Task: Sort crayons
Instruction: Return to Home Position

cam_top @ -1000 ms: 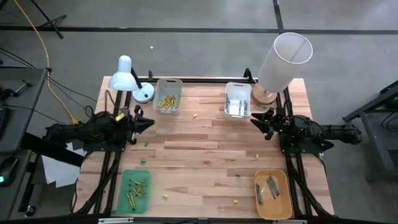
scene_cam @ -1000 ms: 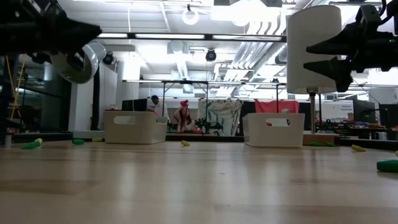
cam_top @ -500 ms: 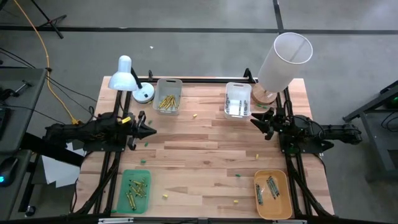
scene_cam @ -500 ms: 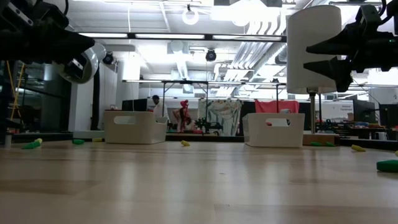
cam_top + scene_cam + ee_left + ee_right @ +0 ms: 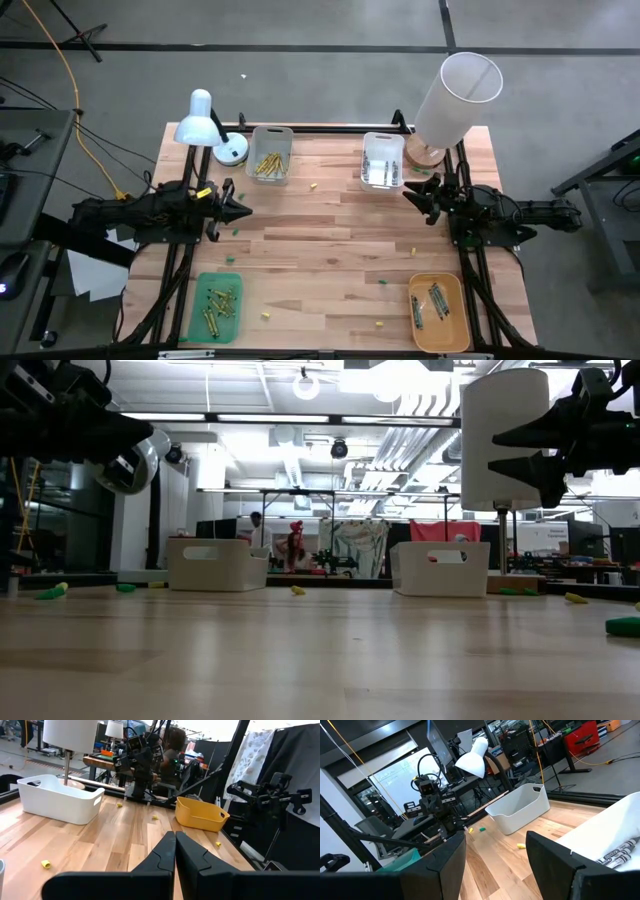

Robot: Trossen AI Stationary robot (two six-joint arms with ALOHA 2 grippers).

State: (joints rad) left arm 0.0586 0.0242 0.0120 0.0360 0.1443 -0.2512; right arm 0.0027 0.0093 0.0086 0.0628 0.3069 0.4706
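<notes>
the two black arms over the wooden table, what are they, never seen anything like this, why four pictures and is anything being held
They are robot arms, a left arm and a right arm beside a wooden table, each ending in a two-finger gripper. One picture looks straight down, one looks level across the tabletop, and two come from cameras on the arms' wrists. The left gripper is shut, the right gripper is open, and neither holds anything. Along the edges stand bins of sorted crayons: yellow crayons in the grey bin, yellow crayons in the green tray, blue-teal crayons in the yellow bin, grey crayons in the white bin.
</notes>
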